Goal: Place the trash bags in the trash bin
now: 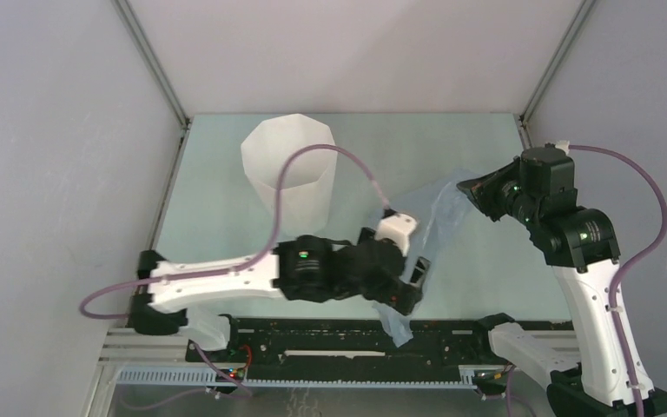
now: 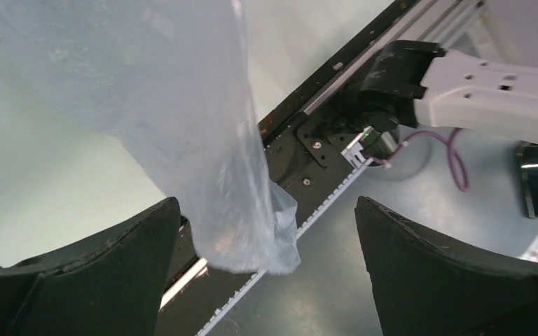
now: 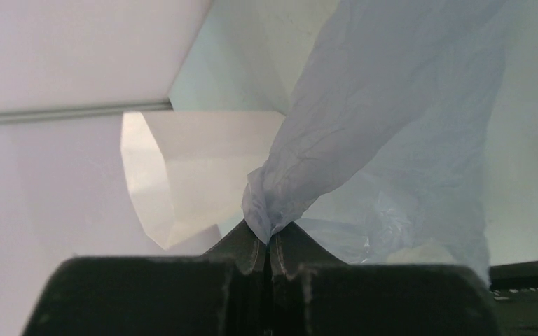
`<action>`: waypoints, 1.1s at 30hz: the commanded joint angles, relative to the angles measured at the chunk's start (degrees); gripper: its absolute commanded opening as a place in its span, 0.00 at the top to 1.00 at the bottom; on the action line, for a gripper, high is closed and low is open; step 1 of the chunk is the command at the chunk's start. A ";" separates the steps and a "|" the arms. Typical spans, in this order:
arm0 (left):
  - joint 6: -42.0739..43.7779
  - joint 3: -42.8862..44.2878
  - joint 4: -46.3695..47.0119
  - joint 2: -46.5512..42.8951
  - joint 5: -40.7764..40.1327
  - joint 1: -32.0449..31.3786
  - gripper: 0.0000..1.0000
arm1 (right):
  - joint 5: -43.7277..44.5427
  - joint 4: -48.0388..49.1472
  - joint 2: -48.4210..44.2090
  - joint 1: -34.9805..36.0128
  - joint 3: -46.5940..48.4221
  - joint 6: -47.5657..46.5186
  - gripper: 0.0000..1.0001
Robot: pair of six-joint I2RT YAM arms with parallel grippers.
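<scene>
- My right gripper (image 3: 270, 245) is closed tight, pinching a bunched corner of the trash bag (image 3: 378, 105).
- My left gripper (image 2: 266, 210) is spread wide. The bag hangs between its fingers, close by one, and it is not clamped.
- The bag runs lengthwise from my right pinch toward the table's near edge, with its loose end over the black rail (image 1: 330, 334).
- The trash bin (image 1: 288, 169) stands upright to the bag's left, apart from it.
</scene>
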 commanded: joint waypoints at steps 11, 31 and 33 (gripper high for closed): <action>-0.29 4.54 -15.92 12.72 -13.92 5.34 0.25 | 8.47 5.17 -0.14 -1.30 5.21 3.60 1.00; 6.85 -11.62 2.69 5.38 3.95 19.99 0.01 | -10.39 4.51 -11.18 -1.59 -1.23 -24.43 1.00; 6.18 -14.57 5.22 4.62 2.83 20.32 0.03 | -11.30 5.34 -11.04 -1.59 -0.84 -23.64 1.00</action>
